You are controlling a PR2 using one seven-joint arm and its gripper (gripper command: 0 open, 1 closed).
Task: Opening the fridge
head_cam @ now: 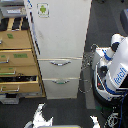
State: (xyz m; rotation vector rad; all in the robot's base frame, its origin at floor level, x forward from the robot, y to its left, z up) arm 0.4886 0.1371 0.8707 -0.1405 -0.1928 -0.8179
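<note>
The tall white fridge [60, 30] stands in the middle of the exterior view. Its large upper door carries a green-logo sticker [43, 10] near the top left and looks shut. Below it are two drawers with silver curved handles, the upper handle [60, 63] and the lower handle [61, 81]; both drawers look shut. The white-and-blue robot body [114, 70] stands just to the fridge's right, with a white arm segment [115, 44] beside the fridge's right edge. I can pick out white grippers at the bottom edge.
A tan wooden drawer cabinet [17, 60] stands against the fridge's left side, one lower drawer partly open. White cables [89, 70] hang between the fridge and the robot. White grippers are held above the dark floor at the bottom edge.
</note>
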